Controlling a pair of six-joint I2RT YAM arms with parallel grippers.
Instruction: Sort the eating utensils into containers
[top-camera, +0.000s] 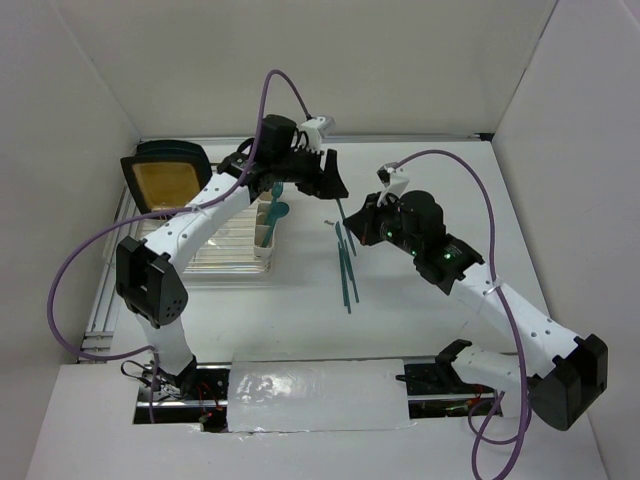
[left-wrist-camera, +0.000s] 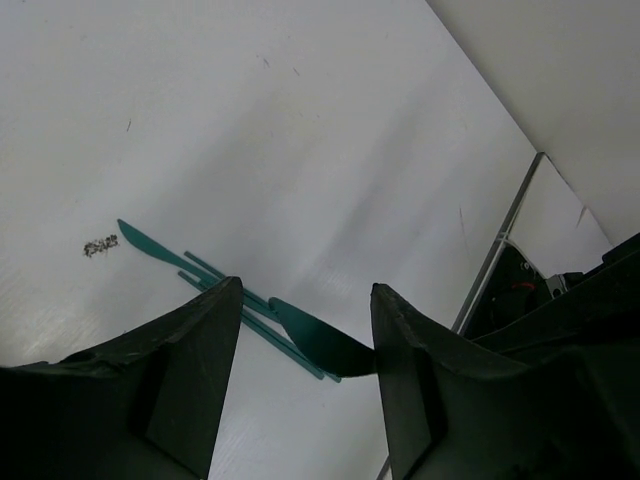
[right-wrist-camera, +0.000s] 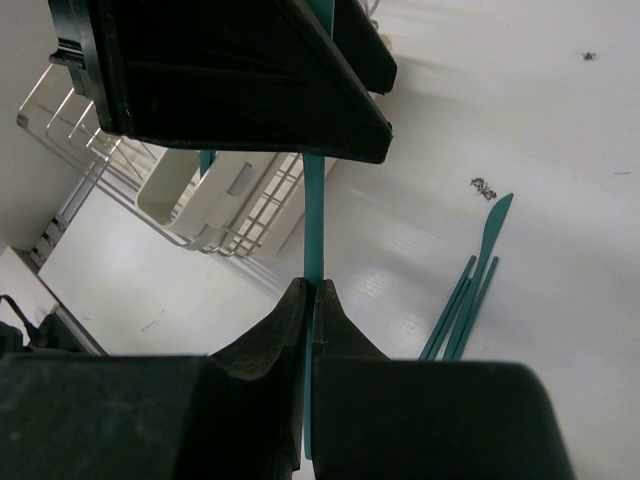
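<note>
My right gripper (top-camera: 354, 228) (right-wrist-camera: 312, 285) is shut on the handle of a slim teal utensil (right-wrist-camera: 314, 215), which points up toward my left gripper (top-camera: 337, 190). In the left wrist view that utensil's broad end (left-wrist-camera: 325, 345) lies between the left gripper's (left-wrist-camera: 306, 285) spread jaws and touches the right finger (left-wrist-camera: 415, 370). A few more teal utensils (top-camera: 346, 265) (left-wrist-camera: 190, 265) (right-wrist-camera: 468, 300) lie together on the table. The cream containers (top-camera: 264, 238) (right-wrist-camera: 205, 190) stand to the left, with teal spoons (top-camera: 278, 207) sticking up from them.
A wire dish rack (top-camera: 215, 255) (right-wrist-camera: 60, 115) holds the containers. A tan-and-black board (top-camera: 165, 178) stands at the back left. A small dark speck (left-wrist-camera: 100, 245) (right-wrist-camera: 484, 187) sits near the loose utensils. White walls close in the table.
</note>
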